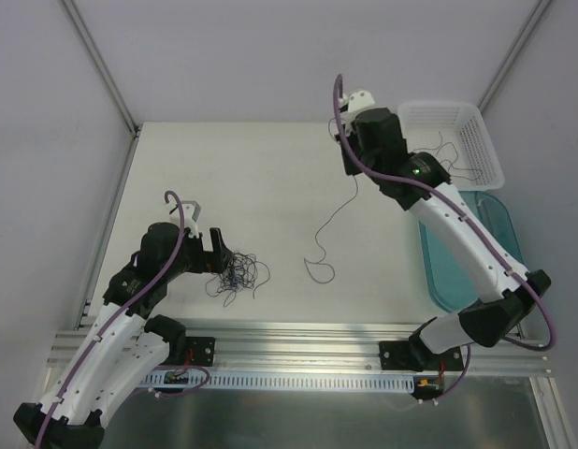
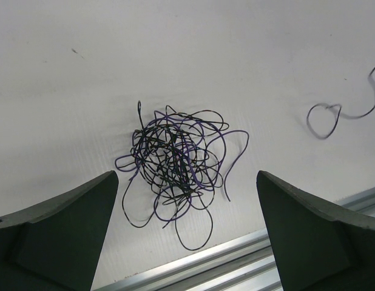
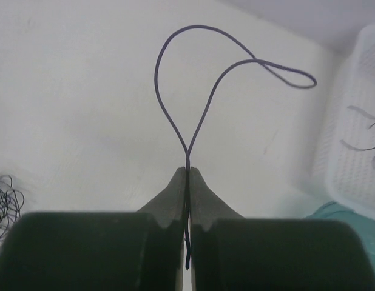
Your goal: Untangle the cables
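Right jaws clamped on one strand (image 3: 157, 85), just left of basket (image 1: 485, 140); left jaws wide above wad (image 2: 172, 160) on table, well left of basket. Risk: hair-thin strand slipping free, or trailing tail snagging basket rim.

A wad (image 1: 238, 273) is lying front-left on the table (image 1: 252, 168). A strand (image 1: 326, 224) is trailing from the centre toward the back right, where a basket (image 1: 483, 150) is holding more strands (image 1: 445, 150), a tray (image 1: 499, 220) lying before it.

Left tool (image 2: 186, 177) jaws wide apart, right tool (image 3: 187, 171) pinched closed
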Robot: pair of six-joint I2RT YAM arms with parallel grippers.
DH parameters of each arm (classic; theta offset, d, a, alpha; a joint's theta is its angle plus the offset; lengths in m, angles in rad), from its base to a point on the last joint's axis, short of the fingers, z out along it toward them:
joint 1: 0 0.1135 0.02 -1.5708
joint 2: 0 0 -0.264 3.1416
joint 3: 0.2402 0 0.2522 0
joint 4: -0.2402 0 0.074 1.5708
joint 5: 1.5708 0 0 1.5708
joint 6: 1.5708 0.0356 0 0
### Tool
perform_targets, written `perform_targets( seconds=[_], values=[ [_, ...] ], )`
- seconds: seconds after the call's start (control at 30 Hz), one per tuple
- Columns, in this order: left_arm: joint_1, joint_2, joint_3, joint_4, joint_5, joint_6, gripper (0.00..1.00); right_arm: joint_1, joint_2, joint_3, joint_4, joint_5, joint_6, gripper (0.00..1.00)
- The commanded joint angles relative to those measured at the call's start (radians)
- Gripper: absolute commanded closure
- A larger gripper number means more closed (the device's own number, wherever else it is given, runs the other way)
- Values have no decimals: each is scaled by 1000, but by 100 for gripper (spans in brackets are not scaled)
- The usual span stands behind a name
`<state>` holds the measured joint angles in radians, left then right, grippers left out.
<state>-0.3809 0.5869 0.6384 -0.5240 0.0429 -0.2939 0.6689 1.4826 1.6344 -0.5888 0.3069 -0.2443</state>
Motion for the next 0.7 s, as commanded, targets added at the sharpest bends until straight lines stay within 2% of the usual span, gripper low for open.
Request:
perform_targets(
  seconds=[0.0,0.2,0.37,0.5,0.67],
  values=[
    [-9,1,-2,4,-9,18,1,-34,-68,177,-94,72,-131,99],
    [-7,19,1,2,-9,18,1,-158,-73,306,52,127,-237,99],
    [-7,33,0,5,-11,12,1,-308,-56,358,248,107,-234,99],
    [-6,48,3,5,-14,9,1,-429,17,436,348,74,-217,99],
    [-1,57,1,5,-14,4,1,-598,188,509,454,9,-182,99]
  ],
)
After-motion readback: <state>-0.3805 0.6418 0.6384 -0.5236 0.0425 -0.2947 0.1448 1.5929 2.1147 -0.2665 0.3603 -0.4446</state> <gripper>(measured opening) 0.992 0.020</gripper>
